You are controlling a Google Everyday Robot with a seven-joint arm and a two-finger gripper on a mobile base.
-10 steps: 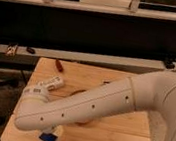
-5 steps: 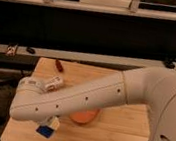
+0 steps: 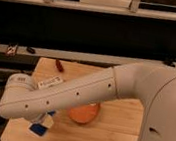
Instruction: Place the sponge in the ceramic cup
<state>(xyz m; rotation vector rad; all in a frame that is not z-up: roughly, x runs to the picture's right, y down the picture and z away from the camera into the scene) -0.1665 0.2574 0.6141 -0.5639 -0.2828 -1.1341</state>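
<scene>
The pale sponge (image 3: 38,127), between my gripper's blue fingertips, hangs just above the front left of the wooden table (image 3: 115,138). My gripper (image 3: 46,120) sits right over it, mostly hidden under the thick white arm (image 3: 71,100), and is shut on the sponge. The arm reaches from the right across the table to the left side. The ceramic cup is hidden or out of view.
An orange bowl (image 3: 84,114) lies mid-table, half covered by the arm. A red-handled tool (image 3: 59,65) lies near the table's back edge. A small white packet (image 3: 49,83) shows at the arm's upper edge. A dark counter runs behind.
The arm has swung left and a little up, uncovering the orange bowl. The sponge has moved slightly left with the gripper.
</scene>
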